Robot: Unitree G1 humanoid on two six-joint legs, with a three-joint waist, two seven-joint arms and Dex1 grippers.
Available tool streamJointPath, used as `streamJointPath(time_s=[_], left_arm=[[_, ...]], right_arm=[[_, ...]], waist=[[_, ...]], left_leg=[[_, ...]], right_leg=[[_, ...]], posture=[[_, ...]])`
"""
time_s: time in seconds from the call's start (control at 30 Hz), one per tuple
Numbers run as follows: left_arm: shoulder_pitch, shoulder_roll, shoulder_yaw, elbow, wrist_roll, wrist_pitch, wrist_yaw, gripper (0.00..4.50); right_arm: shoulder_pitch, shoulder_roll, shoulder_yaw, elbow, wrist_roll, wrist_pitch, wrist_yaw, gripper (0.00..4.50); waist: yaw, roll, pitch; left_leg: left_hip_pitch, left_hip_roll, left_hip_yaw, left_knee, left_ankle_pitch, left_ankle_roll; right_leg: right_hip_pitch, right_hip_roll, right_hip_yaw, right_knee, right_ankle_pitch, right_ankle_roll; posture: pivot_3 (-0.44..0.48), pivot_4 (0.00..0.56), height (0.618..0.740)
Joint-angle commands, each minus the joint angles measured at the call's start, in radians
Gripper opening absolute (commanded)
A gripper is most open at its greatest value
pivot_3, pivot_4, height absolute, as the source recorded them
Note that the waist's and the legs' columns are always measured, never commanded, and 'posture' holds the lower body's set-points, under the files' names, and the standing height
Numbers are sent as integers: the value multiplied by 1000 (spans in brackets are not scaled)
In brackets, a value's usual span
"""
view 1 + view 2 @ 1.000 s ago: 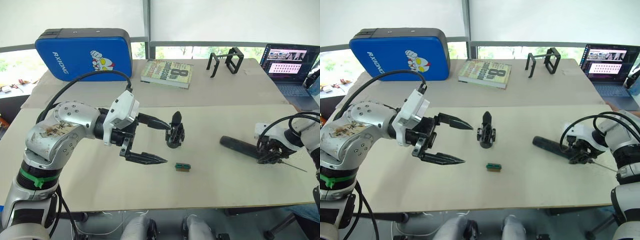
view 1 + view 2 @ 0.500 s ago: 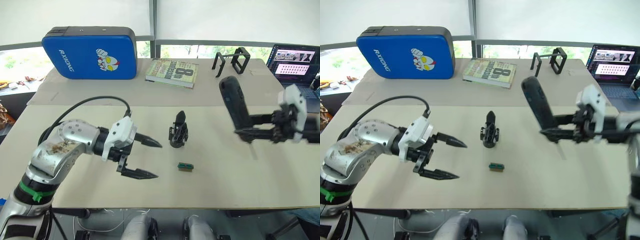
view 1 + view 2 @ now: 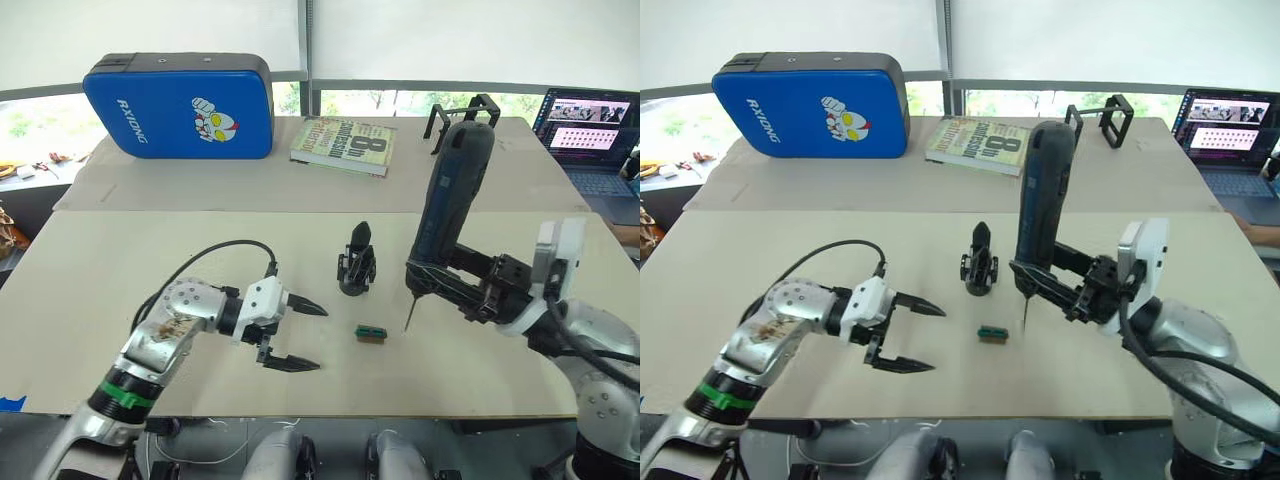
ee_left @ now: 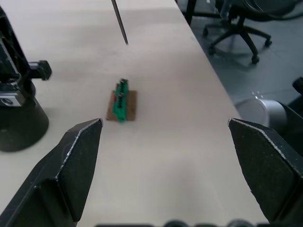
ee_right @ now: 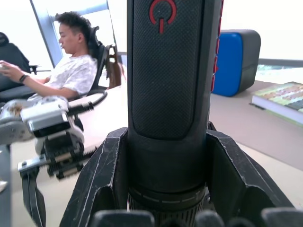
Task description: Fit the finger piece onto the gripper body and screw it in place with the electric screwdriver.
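While the right end effector grips the electric screwdriver upright at centre frame, bit apparently just right of the gripper body, the left end effector hangs wide open, empty, lower left.

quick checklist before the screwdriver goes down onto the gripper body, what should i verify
1. Right end effector shut on the electric screwdriver: ok, fingers clamp its lower barrel.
2. Screwdriver upright, bit pointing down: ok.
3. Bit over the gripper body: not ok, the tip hangs beside it, nearer the green block.
4. Finger piece fitted on the body: cannot tell; one pointed finger stands up from it.
5. Left end effector steadying the body: not ok, open and apart from it.
6. Screw seated: cannot tell.
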Motion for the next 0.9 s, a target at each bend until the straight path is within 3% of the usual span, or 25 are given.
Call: streamJointPath(time_s=[0.03, 0.43, 0.9], left_arm=[[-24, -34, -10, 64, 40, -99, -4, 4500], [-70, -106, -21, 218, 53, -151, -58, 4500], [-83, -141, -22, 219, 50, -87, -45, 4500]], right_arm=[[14, 1, 40, -1, -22, -138, 26, 1864], [6, -29, 142, 41, -48, -261, 20, 1864], [-20, -61, 183, 5, -15, -240, -62, 1864]], waist=[[-1, 0, 0], [0, 0, 0], [-1, 0, 0]], left_leg=[[0, 0, 0, 0, 0, 0], [0, 0, 0, 0, 0, 1], [0, 1, 0, 0, 0, 1]], right_leg=[[0, 0, 0, 0, 0, 0], [0, -1, 0, 0, 0, 0], [0, -1, 0, 0, 0, 0]], posture=[[0, 150, 740], [0, 150, 740], [0, 150, 740]])
